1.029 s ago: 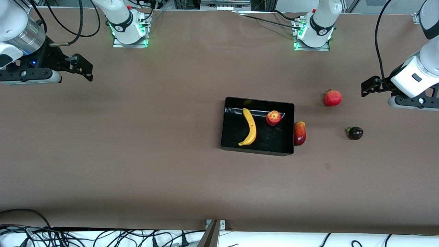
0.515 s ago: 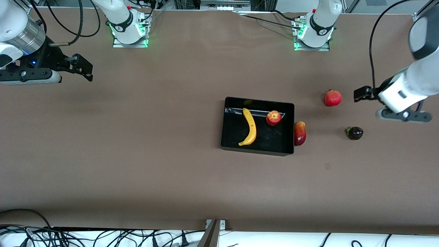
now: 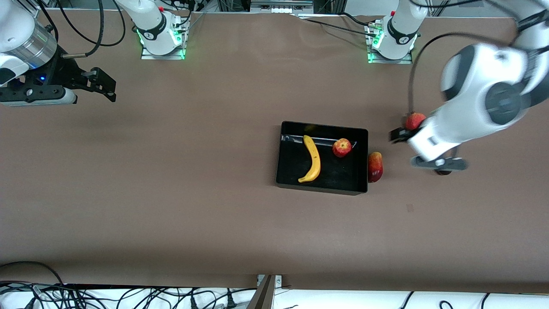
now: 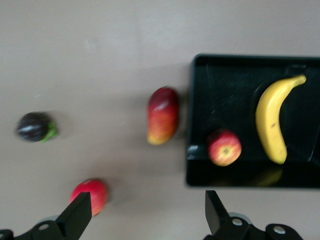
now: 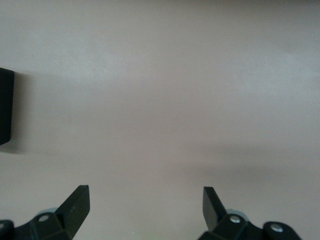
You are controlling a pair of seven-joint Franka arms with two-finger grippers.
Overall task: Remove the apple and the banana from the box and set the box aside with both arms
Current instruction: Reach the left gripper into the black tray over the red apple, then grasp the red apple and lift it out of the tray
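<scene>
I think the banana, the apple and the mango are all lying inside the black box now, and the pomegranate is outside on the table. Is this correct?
Not quite. The mango lies on the table just outside the black box, beside its wall; the left wrist view shows this. Only the banana and the apple are inside. The pomegranate is indeed outside on the table.

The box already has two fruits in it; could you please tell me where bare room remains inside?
In the box, the floor is bare between the banana and the wall by the mango, nearer the front camera than the apple. It is crowded along the wall toward the robot bases.
</scene>
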